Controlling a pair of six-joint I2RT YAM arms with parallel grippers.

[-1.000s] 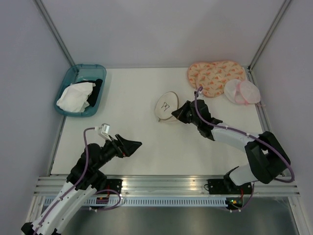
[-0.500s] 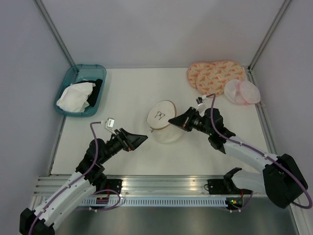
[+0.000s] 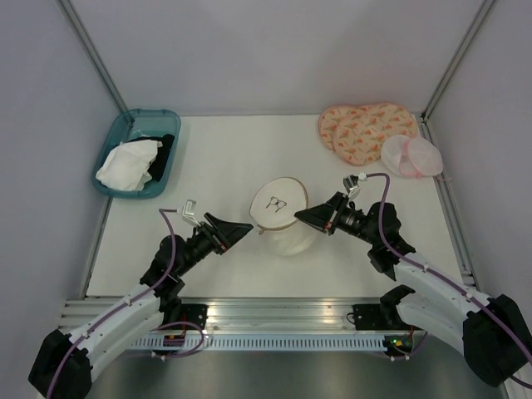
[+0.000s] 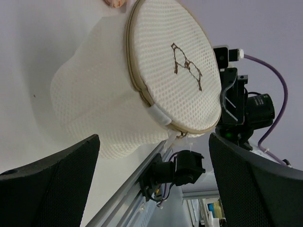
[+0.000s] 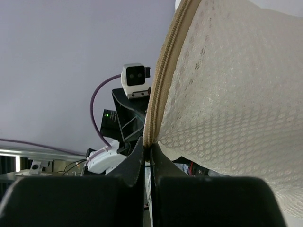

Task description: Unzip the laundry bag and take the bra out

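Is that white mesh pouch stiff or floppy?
The laundry bag has a round face that looks stiffened by its tan rim, but the mesh body sags, so probably soft. Likely light: the right gripper props it with just a rim pinch.

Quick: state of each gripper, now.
Left gripper: open, holding nothing, pointed at the laundry bag.
Right gripper: shut, pinching the laundry bag's tan zipper rim.
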